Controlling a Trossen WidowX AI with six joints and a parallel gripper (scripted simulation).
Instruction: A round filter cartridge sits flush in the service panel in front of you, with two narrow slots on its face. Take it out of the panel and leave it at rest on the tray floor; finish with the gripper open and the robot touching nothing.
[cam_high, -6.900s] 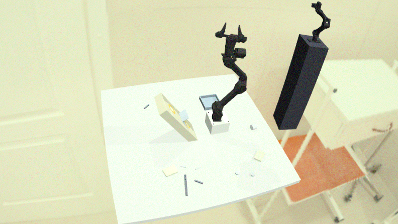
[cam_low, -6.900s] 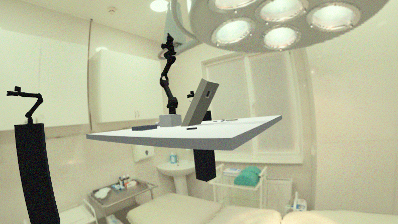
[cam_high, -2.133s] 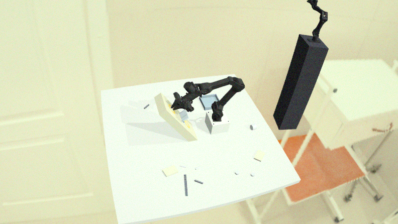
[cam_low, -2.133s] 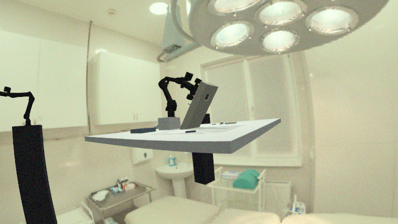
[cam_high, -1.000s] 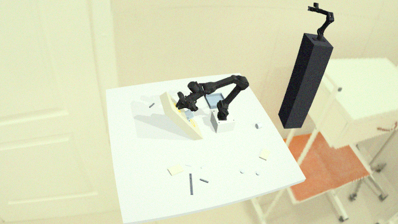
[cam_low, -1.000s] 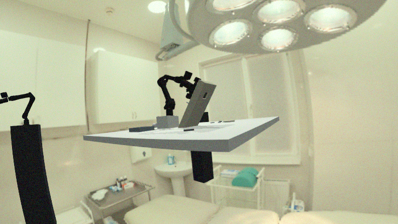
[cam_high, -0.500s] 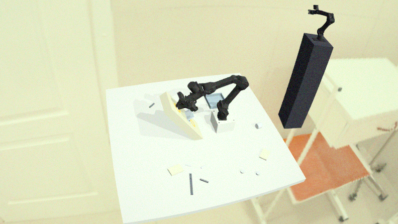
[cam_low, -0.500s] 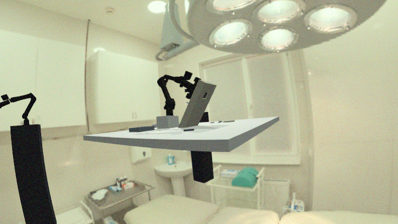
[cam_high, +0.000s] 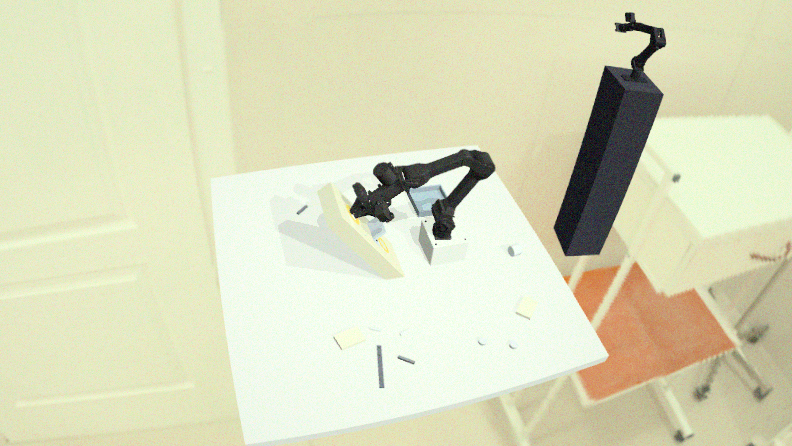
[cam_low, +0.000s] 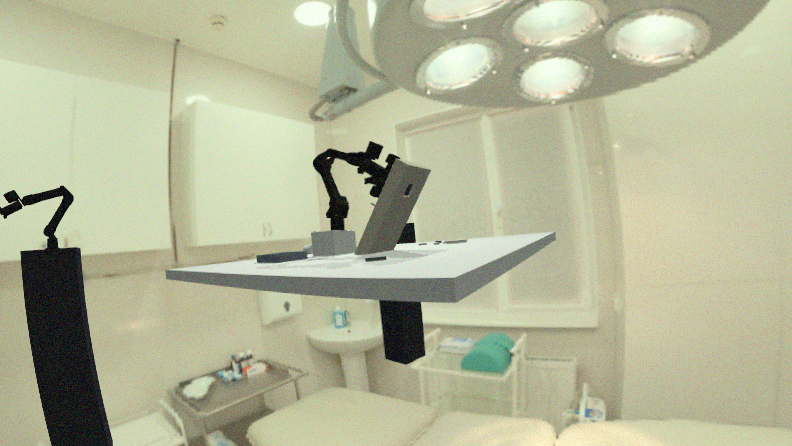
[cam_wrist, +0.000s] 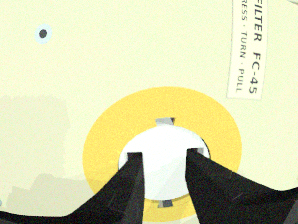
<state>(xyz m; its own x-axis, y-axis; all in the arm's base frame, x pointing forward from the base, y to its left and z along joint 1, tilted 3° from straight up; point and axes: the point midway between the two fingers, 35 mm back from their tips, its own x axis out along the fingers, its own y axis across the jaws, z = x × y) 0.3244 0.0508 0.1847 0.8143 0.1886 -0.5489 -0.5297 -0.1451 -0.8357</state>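
The round white filter cartridge (cam_wrist: 164, 172) sits in the service panel (cam_high: 338, 213) (cam_low: 390, 210) (cam_wrist: 125, 55), inside a yellow ring (cam_wrist: 102, 132). Notches in the ring show above and below the cartridge in the wrist view. My gripper (cam_wrist: 162, 157) (cam_high: 354, 212) is shut on the cartridge, with its two fingertips at the two slots on the left and right of the cartridge's face. How deep the tips reach is hidden. The blue tray (cam_high: 412, 202) lies on the table behind the arm; in the exterior view its dark side (cam_low: 281, 257) shows.
The panel leans over the table beside the arm's white base block (cam_high: 447, 252). A second yellow ring (cam_high: 383, 244) is lower on the panel. A small white cylinder (cam_high: 515, 249), pale pads and dark bars lie on the table. A second arm stands on a black pillar (cam_high: 609, 166) beyond the table.
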